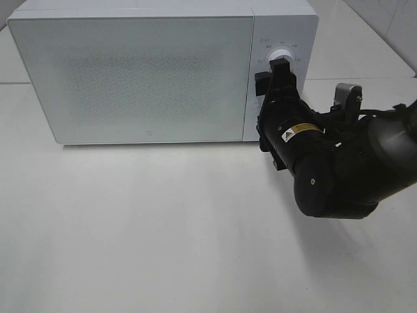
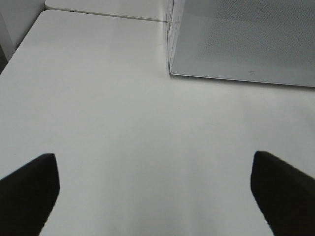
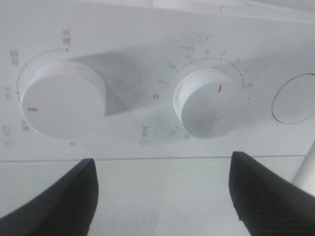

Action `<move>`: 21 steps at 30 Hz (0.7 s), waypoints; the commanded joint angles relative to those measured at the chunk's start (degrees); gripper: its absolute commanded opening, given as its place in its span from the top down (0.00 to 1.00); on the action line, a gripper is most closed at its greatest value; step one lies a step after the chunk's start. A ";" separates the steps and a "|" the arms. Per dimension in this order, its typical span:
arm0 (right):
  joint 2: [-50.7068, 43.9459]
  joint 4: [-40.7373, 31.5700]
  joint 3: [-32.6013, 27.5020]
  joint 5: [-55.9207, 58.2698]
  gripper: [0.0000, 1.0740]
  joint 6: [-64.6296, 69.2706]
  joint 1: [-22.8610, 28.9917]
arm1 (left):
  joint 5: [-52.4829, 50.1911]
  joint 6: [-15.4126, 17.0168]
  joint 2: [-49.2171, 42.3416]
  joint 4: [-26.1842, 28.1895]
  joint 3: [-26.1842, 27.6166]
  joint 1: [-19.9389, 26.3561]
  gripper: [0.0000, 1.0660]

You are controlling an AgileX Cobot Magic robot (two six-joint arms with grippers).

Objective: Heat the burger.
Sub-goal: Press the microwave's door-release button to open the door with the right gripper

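The burger is out of view; the white microwave (image 1: 130,72) has its frosted door shut. My right gripper (image 1: 277,70) is up against the microwave's control panel, just below a white dial (image 1: 281,55). In the right wrist view the two dials (image 3: 63,105) (image 3: 214,103) face me, each with a red mark. My right gripper (image 3: 162,194) is open, its dark fingers (image 3: 59,201) apart below the dials and touching neither. My left gripper (image 2: 155,196) is wide open over bare table, well short of the microwave's corner (image 2: 170,69).
The microwave stands at the back of a white table (image 1: 163,228). A round button (image 3: 295,98) sits beside the dials. The right arm's bulky black body (image 1: 339,169) hangs over the table's right side. The table's left edge (image 2: 19,44) shows in the left wrist view.
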State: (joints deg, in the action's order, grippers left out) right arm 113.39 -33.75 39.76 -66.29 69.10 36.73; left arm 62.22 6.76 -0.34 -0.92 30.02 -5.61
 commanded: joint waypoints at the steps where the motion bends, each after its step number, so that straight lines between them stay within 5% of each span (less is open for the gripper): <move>1: -4.01 4.87 -1.66 8.08 0.33 -7.62 -0.11 | -0.80 0.17 -0.97 0.23 -0.17 0.11 0.08; 21: -21.03 14.78 -1.72 45.78 0.33 -52.65 -4.30 | -0.80 0.17 -0.97 0.23 -0.17 0.11 0.08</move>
State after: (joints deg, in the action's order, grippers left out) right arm 93.16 -20.11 37.99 -22.06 18.85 32.72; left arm 62.22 6.76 -0.34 -0.92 30.02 -5.61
